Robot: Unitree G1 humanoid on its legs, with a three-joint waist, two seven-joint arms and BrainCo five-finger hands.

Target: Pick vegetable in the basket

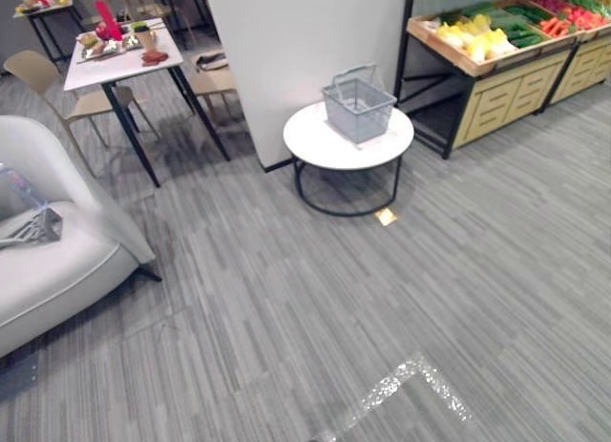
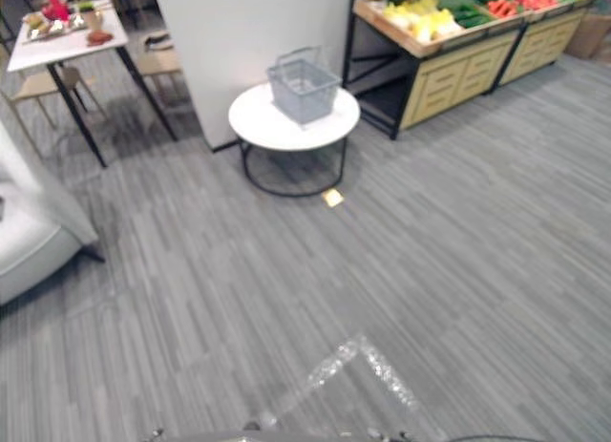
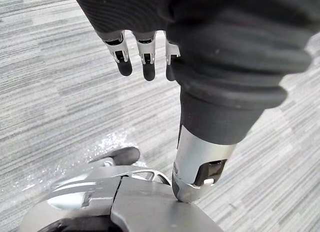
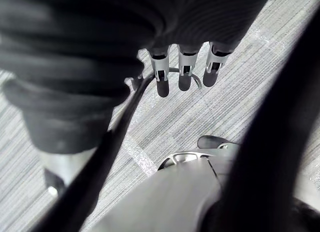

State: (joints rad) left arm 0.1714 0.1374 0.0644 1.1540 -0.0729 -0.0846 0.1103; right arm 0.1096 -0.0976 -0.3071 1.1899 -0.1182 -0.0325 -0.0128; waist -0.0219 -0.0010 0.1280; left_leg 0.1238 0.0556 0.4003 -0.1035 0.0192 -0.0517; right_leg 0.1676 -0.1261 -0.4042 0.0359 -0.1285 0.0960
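Note:
A grey wire basket (image 1: 359,106) with its handle up stands on a small round white table (image 1: 315,146), also seen as the basket (image 2: 304,85) in the right eye view. Vegetables (image 1: 487,36), yellow, green and red, lie in wooden crates on a stand (image 1: 496,89) at the far right. My left hand (image 3: 145,51) hangs over the grey floor with its fingers straight and nothing in it. My right hand (image 4: 185,66) likewise hangs with relaxed fingers, holding nothing.
A white wall column (image 1: 305,51) rises behind the round table. A dining table (image 1: 119,55) with dishes and chairs stands far left. A pale sofa (image 1: 57,242) sits at the near left. A small yellow tag (image 1: 386,216) lies on the carpet.

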